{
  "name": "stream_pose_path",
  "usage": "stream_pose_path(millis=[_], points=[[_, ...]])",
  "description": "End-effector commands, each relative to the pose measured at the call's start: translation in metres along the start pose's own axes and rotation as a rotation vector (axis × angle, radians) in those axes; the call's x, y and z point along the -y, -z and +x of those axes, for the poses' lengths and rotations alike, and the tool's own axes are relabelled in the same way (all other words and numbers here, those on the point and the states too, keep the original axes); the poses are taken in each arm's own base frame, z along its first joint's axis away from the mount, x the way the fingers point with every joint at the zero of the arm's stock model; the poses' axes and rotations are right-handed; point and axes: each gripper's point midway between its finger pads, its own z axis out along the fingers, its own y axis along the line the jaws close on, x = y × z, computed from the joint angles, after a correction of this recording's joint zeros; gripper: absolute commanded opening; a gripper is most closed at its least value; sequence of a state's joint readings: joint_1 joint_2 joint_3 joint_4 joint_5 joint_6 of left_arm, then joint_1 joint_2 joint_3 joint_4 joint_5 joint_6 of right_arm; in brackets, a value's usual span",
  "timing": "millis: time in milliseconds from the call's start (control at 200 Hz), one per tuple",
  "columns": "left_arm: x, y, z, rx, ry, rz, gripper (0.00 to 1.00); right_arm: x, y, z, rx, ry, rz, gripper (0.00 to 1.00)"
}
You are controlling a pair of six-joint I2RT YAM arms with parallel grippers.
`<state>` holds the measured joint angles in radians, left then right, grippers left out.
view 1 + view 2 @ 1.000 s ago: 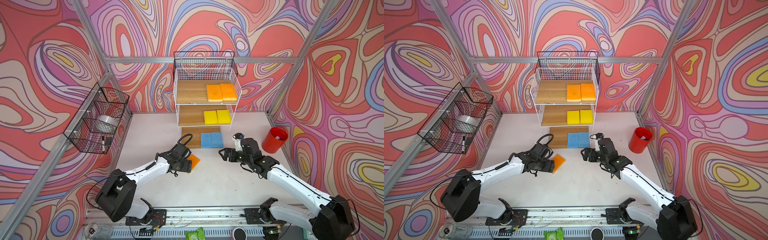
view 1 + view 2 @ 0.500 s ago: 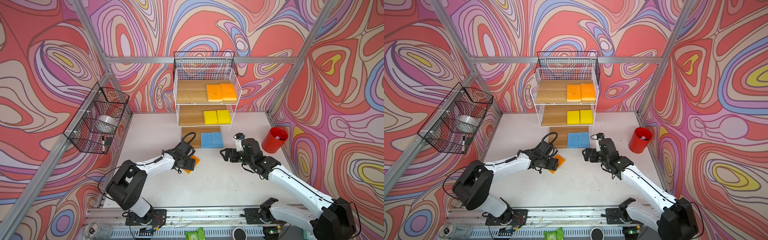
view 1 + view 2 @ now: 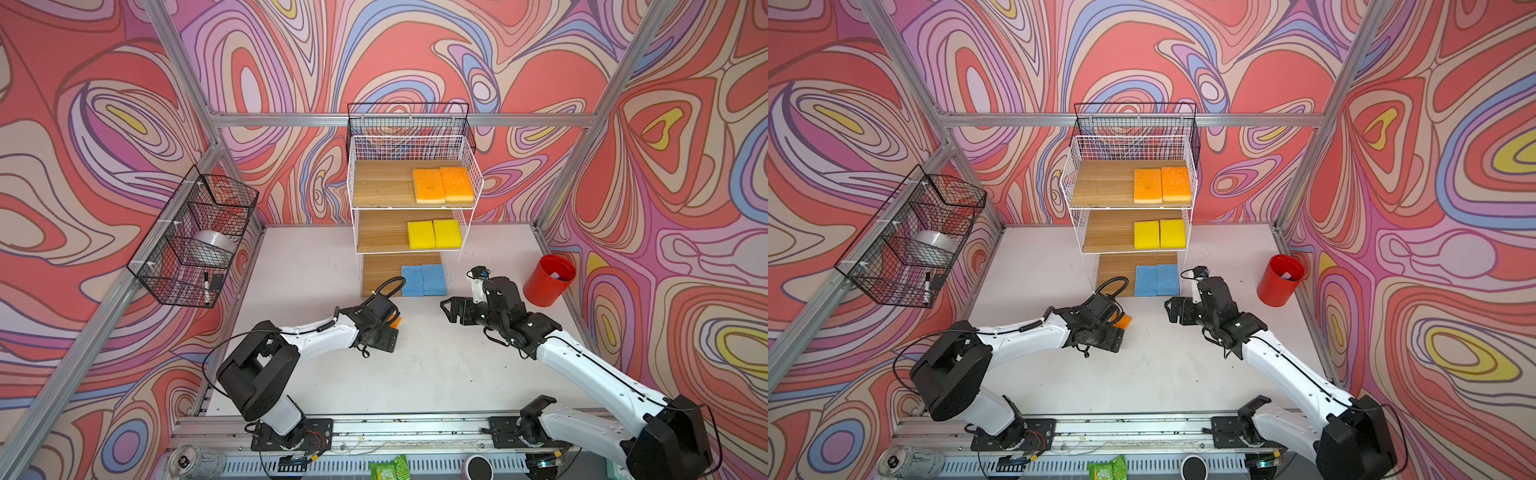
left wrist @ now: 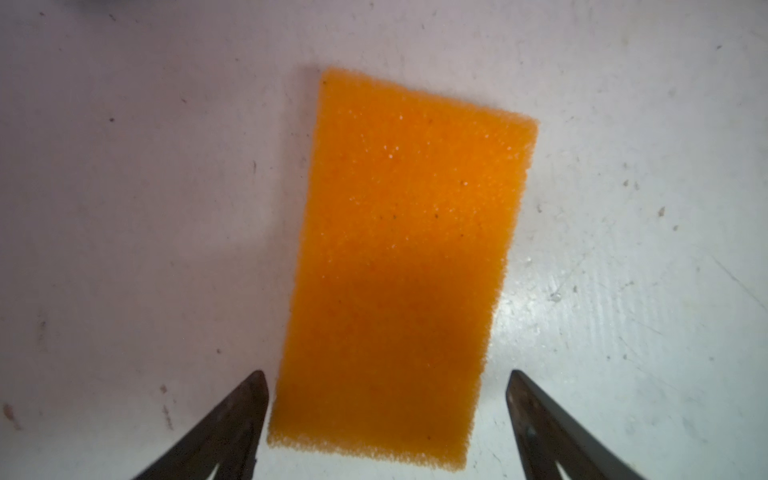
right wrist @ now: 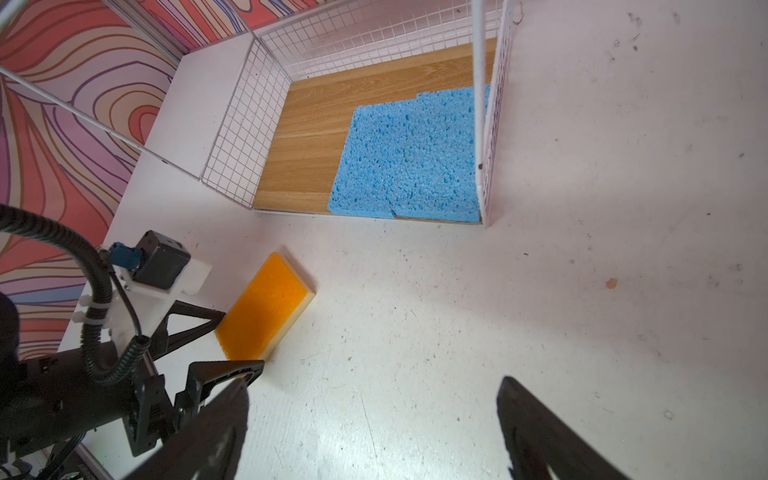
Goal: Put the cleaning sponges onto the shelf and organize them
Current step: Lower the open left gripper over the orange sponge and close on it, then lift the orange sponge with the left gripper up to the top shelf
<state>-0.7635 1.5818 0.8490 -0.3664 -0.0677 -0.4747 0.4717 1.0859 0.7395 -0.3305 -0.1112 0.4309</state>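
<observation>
A porous rectangular orange sponge is flanked by the spread left gripper; the right gripper is likewise spread.

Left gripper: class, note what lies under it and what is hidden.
An orange sponge lies flat on the table below the open left gripper. In both top views the gripper covers most of it.

Left pincer now astride orange sponge

White-shelled left arm and right arm, bulky black joints, black ribbed cable looping behind the left jaws, black camera cube on white bracket, blue plug, dark tapered fingers
</observation>
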Motion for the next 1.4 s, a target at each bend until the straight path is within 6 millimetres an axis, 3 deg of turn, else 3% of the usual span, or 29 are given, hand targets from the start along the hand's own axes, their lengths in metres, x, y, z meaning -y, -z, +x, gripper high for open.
stream_pose_path(millis=[0, 541, 736, 861, 1031, 1207, 1397], points=[[-0.01, -0.003, 0.01, -0.027, 0.011, -0.094, 0.9, 0.002, 0.001, -0.004, 0.004, 0.002, 0.011, 0.97], [-0.011, -0.006, 0.005, -0.027, -0.008, -0.135, 0.73, 0.004, 0.005, 0.0, 0.007, 0.001, 0.02, 0.97], [-0.009, 0.008, 0.001, -0.01, -0.005, -0.115, 0.67, 0.005, 0.007, -0.001, 0.013, 0.002, 0.026, 0.97], [-0.007, 0.034, -0.005, 0.03, 0.007, -0.076, 0.67, 0.005, 0.01, -0.003, 0.022, 0.002, 0.027, 0.97], [-0.006, 0.084, -0.015, 0.104, 0.025, -0.023, 0.65, 0.006, 0.015, -0.004, 0.031, -0.018, 0.035, 0.97], [-0.007, 0.146, -0.025, 0.204, 0.047, 0.041, 0.64, 0.007, 0.025, -0.004, 0.06, -0.048, 0.031, 0.97], [-0.009, 0.219, -0.037, 0.349, 0.052, 0.126, 0.62, 0.004, 0.052, -0.018, 0.148, -0.056, 0.029, 0.97]])
